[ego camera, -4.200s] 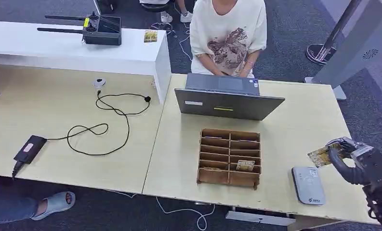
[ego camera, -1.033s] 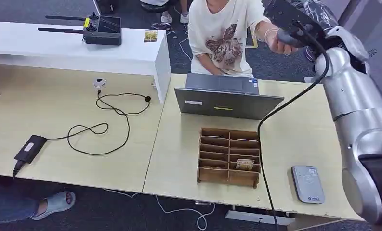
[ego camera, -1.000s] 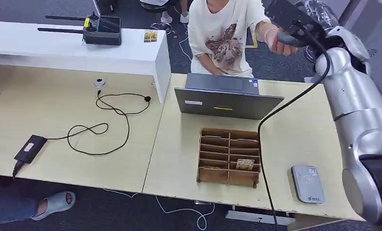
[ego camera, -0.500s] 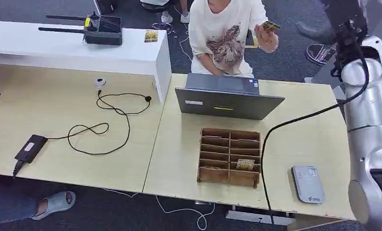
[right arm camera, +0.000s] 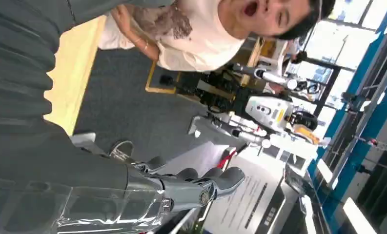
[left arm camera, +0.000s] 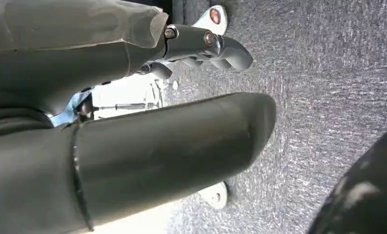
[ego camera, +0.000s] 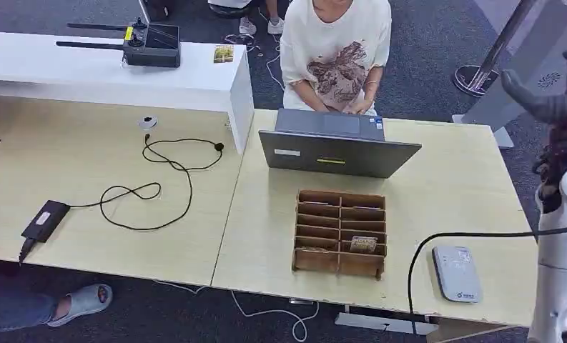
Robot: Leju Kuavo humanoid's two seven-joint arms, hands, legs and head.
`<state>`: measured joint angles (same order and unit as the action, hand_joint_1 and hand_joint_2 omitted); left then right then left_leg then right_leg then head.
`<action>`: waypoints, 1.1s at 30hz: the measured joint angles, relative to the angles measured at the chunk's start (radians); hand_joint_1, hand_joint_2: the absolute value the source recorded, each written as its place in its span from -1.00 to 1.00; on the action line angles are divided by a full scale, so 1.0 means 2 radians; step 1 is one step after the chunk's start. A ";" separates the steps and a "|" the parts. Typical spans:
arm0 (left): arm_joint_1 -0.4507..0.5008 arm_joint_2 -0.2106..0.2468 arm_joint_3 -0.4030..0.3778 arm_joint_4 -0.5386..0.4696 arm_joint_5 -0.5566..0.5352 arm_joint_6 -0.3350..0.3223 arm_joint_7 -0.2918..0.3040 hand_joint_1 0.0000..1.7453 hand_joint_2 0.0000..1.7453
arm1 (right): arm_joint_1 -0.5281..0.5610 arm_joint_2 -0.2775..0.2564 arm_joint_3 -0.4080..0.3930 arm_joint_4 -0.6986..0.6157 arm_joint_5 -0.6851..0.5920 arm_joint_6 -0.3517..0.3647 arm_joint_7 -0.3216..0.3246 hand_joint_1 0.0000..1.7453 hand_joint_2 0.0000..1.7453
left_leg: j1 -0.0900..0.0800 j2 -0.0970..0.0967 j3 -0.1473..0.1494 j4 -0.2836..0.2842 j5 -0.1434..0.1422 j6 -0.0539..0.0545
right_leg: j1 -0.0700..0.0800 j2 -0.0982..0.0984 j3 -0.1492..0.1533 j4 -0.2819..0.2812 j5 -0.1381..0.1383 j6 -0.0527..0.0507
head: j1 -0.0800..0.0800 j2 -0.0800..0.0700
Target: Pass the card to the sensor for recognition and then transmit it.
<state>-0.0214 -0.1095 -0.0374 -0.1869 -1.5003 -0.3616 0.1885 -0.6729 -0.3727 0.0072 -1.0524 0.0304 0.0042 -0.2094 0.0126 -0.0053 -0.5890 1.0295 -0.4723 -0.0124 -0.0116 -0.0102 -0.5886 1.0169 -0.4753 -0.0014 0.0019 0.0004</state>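
While the person [ego camera: 335,53] sits at the far side behind the laptop [ego camera: 337,151], the sensor [ego camera: 457,274] lies near right, my right hand [ego camera: 552,107] hangs empty with fingers apart, and I cannot tell where the card is.

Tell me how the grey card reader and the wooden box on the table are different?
The card reader is grey, flat and smooth; the wooden box is brown, bigger and split into many slots. The wooden box holds a card; the card reader has nothing on it. Both sit on the light table.
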 joint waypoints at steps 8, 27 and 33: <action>0.002 -0.003 0.005 0.000 0.001 0.007 0.006 -1.00 -1.00 | 0.202 -0.004 -0.046 -0.169 -0.032 -0.014 0.008 -1.00 1.00 | 0.000 -0.001 -0.001 0.000 -0.001 0.000 | 0.000 -0.001 0.000 0.000 -0.001 0.000 | 0.000 0.000; 0.002 -0.007 0.005 0.000 -0.004 0.011 0.010 -1.00 -1.00 | 0.412 0.067 -0.024 -0.358 0.364 -0.131 0.068 -0.84 1.00 | 0.000 0.000 0.000 -0.001 -0.001 0.000 | 0.000 0.000 0.000 0.000 -0.001 0.000 | 0.000 0.000; 0.002 -0.009 0.005 0.000 -0.004 0.007 0.014 -1.00 -1.00 | 0.423 0.098 0.002 -0.362 0.440 -0.150 0.083 -0.78 1.00 | 0.000 0.001 0.000 -0.001 -0.001 0.000 | 0.000 0.000 0.000 0.000 -0.001 0.000 | 0.000 0.000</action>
<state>-0.0171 -0.1266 -0.0267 -0.1869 -1.5076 -0.3479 0.2155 0.1729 -0.1774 0.0106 -1.7754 0.9097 -0.2949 -0.0443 0.0117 -0.0039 -0.5895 1.0282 -0.4741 -0.0118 -0.0125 -0.0098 -0.5891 1.0171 -0.4773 -0.0021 0.0015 0.0000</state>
